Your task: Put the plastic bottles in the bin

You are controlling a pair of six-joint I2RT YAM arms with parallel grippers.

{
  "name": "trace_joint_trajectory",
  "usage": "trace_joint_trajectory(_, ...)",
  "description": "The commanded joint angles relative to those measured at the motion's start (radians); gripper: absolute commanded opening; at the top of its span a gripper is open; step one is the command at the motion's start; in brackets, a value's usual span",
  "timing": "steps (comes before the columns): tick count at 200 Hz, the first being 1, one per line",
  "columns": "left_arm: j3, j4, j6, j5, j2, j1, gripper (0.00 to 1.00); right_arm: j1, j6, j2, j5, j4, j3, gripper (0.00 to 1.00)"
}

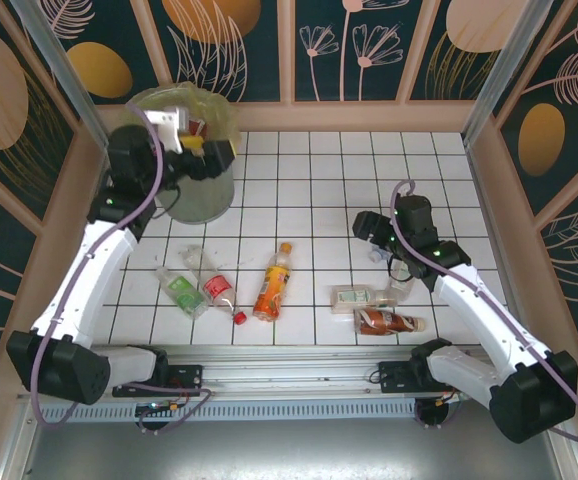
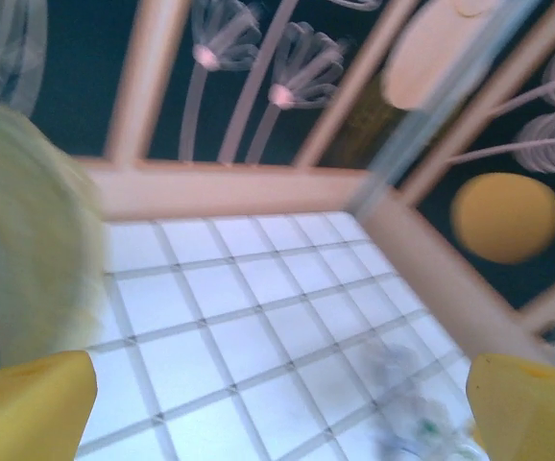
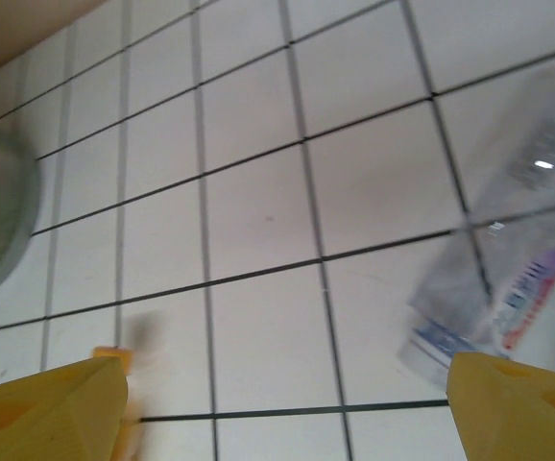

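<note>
At the far left of the white tiled counter (image 1: 309,170), the tall round grey-green bin (image 1: 204,198), lined with a translucent yellow-green bag, is seen standing upright. In the overhead view the left hand (image 2: 279,411) is held above the bin's open mouth. In its wrist view the yellow fingers (image 2: 28,408) are spread wide apart with nothing between them, and the bin's rim is blurred at the left edge.

Near the front edge, left of centre, a clear plastic bottle with a green label (image 1: 181,292) is laid on its side. Just beside it to the right lies a clear plastic bottle with a red label (image 1: 217,288), its red cap pointed toward the near edge. Near the middle, an orange plastic bottle (image 1: 272,282) is laid with its cap pointing away from the arms. Well apart to the right, a plastic bottle with a pale green label (image 1: 357,296) is found. Just beside it, nearer the front edge, lies a plastic bottle with a brown-red label (image 1: 387,321); whether the two touch cannot be told.

Beyond this pair, the right hand (image 3: 282,408) is held low over the counter, its fingers apart and clamped on nothing. A crushed clear plastic bottle with a blue and purple label (image 3: 522,269) is seen on the tiles just beside the finger at the right of the wrist view; contact cannot be told.
</note>
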Motion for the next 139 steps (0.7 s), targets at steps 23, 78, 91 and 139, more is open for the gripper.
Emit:
trace_joint_trajectory(23,-0.216,0.27,-0.136,0.273,-0.107,-0.024,0.99,-0.076,0.051,0.063,0.024,-0.025,-0.051,0.86)
trace_joint_trajectory(78,-0.257,0.228,-0.094,0.255,-0.119,-0.061,0.99,-0.092,0.066,0.172,0.038,0.0,-0.06,0.88)
trace_joint_trajectory(91,-0.257,0.231,-0.093,0.255,-0.125,-0.064,0.98,-0.096,0.067,0.197,0.036,0.017,-0.065,0.88)
trace_joint_trajectory(139,-0.267,0.226,-0.084,0.242,-0.126,-0.072,0.99,-0.107,0.04,0.302,0.052,0.052,-0.042,0.85)
